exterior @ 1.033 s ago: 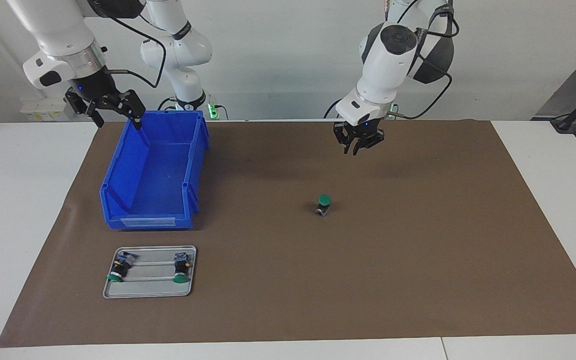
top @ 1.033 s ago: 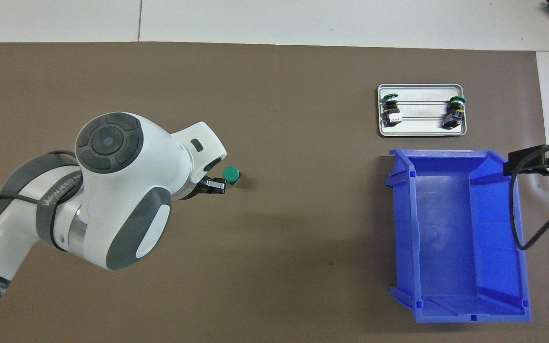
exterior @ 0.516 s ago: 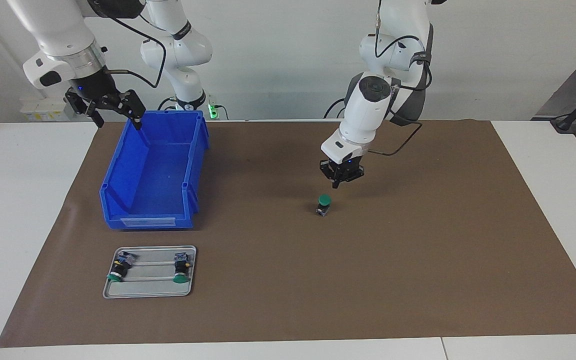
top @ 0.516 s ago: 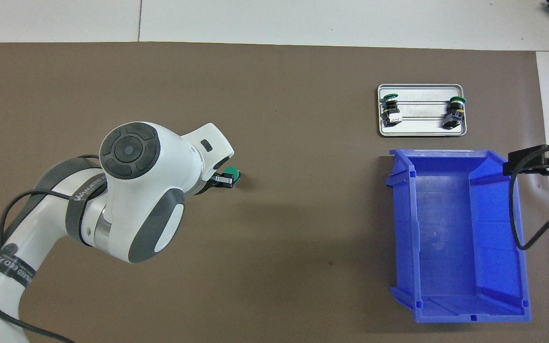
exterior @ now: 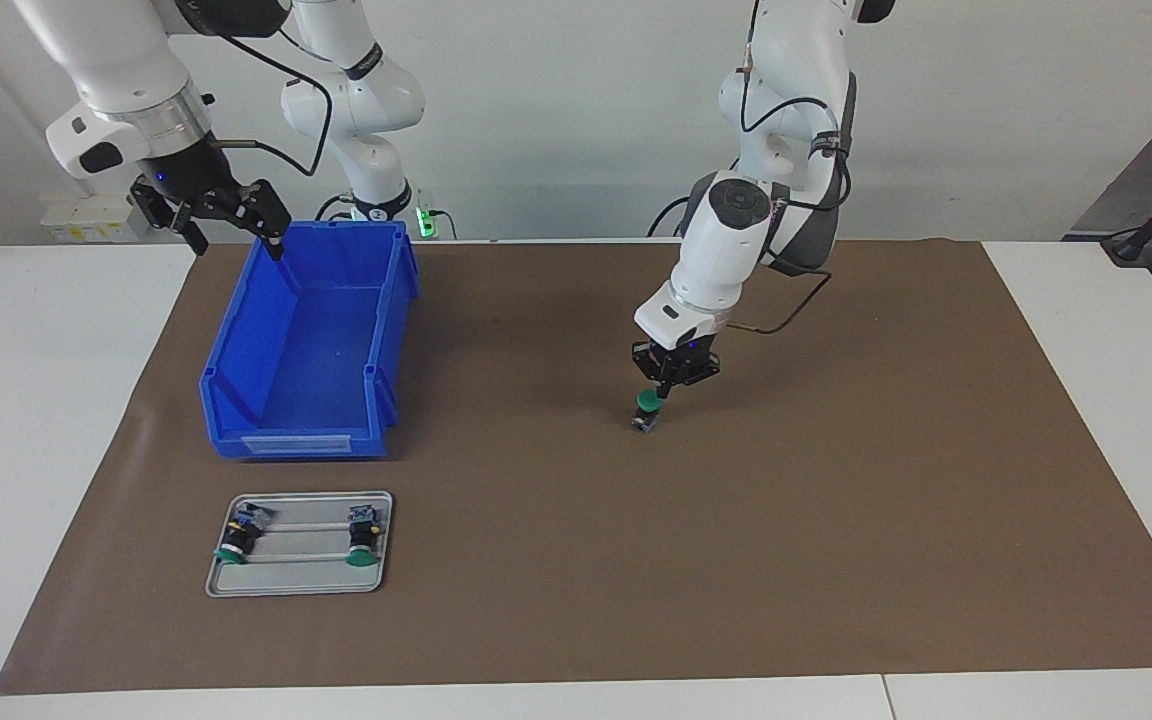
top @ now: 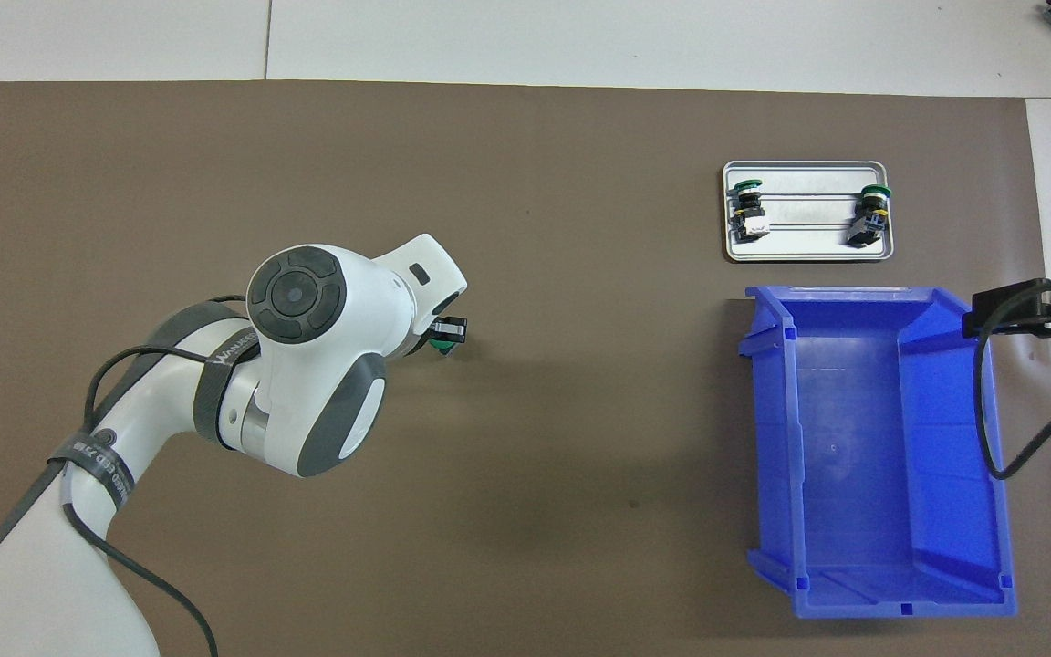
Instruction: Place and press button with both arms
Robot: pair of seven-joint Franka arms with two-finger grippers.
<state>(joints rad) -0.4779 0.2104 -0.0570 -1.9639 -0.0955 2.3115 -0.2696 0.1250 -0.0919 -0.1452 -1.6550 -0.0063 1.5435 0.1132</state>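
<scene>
The button [exterior: 647, 410] stands upright on the brown mat [exterior: 836, 520], green cap up, near the table's middle. My left gripper [exterior: 663, 390] is shut and points down, its tips on the cap's top edge. In the overhead view the left gripper [top: 448, 331] covers most of the button [top: 440, 347], leaving a green sliver. My right gripper [exterior: 239, 245] is open and empty, and waits in the air over the blue bin's end farthest from the robots. It shows in the overhead view [top: 1041, 319] too.
An empty blue bin [exterior: 236, 350] stands toward the right arm's end of the table; it also shows from overhead [top: 767, 438]. A metal tray [exterior: 296, 582], farther from the robots than the bin, holds two identical buttons [exterior: 236, 536] [exterior: 363, 538] lying down.
My left arm has come down from well above the mat onto the button's cap. The button and the right arm have not moved.
</scene>
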